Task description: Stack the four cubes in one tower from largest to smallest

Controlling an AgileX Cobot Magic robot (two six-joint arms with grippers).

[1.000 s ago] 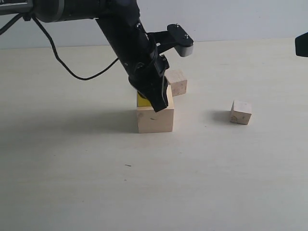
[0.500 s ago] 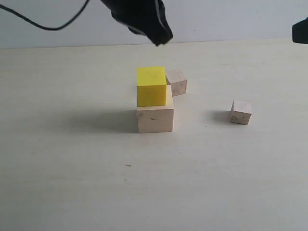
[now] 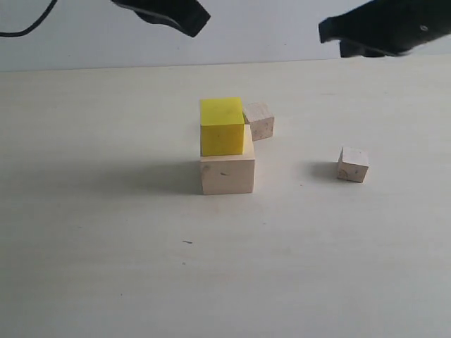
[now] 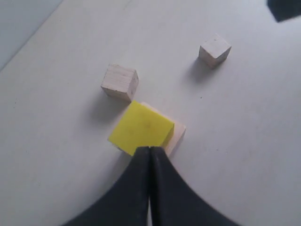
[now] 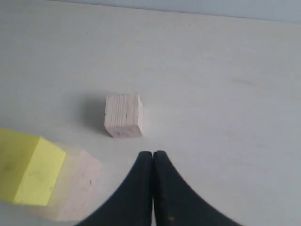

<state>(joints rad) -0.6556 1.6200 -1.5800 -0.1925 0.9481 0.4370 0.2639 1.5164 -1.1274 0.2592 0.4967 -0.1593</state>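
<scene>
Left gripper (image 3: 199,25) higher, right gripper (image 3: 326,30) nearer

Just ahead of the black left gripper's (image 4: 149,153) jaws, the mid-sized bright yellow cube (image 4: 141,128) is an even yellow — the large pale wood cube (image 4: 178,134) beneath is light beige. Farther beyond the jaws, the small pale wood cube (image 4: 120,82) shows fine grain lines; the smallest pale wood cube (image 4: 215,48) is equally pale.
</scene>
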